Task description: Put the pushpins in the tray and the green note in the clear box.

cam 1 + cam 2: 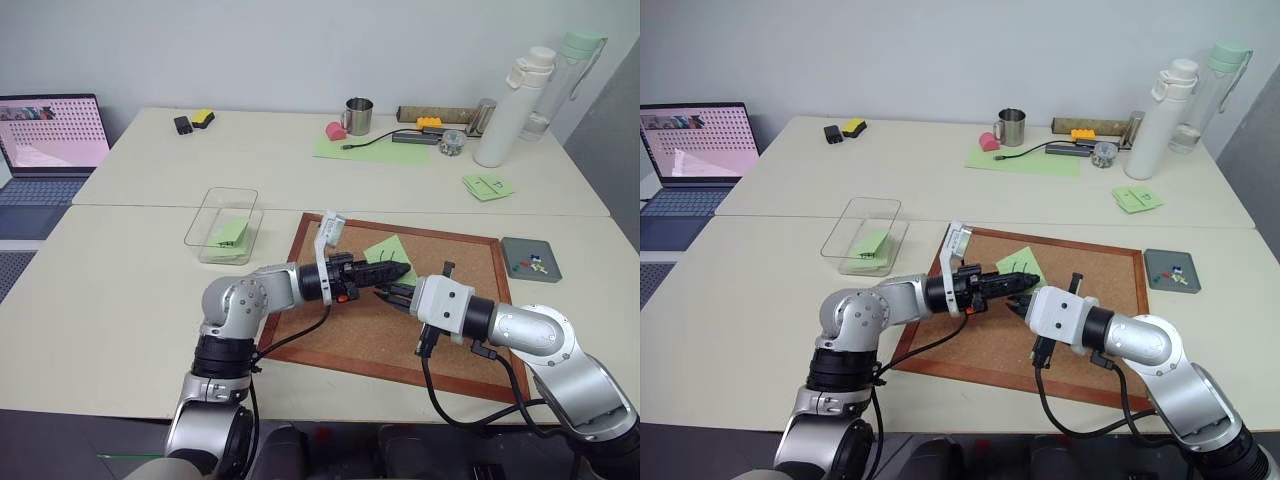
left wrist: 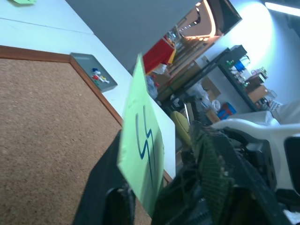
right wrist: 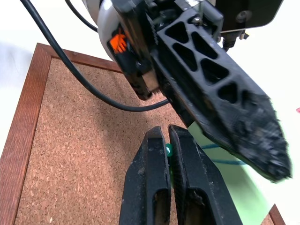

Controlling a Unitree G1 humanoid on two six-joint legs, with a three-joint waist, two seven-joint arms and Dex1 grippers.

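Note:
The green note (image 2: pixel 143 154), light green with a dark "S" squiggle, stands on edge between the fingers of my left gripper (image 1: pixel 400 270), which is closing on it just above the cork board (image 1: pixel 330 340). My right gripper (image 3: pixel 168 136) meets it tip to tip from the right and is shut on a green pushpin (image 3: pixel 168 150), whose head shows between the fingertips. Other pushpins (image 1: pixel 533 265) with coloured heads lie in the dark grey tray (image 1: pixel 545 248), right of the board. The clear box (image 1: pixel 200 228) sits left of the board with another green note (image 1: pixel 230 235) inside.
A pair of green notes (image 1: pixel 487 185) lies behind the tray. Further back are a large pale green sheet (image 1: pixel 370 150), a metal mug (image 1: pixel 358 115) and two tall bottles (image 1: pixel 510 110). A laptop (image 1: pixel 50 135) stands at the far left.

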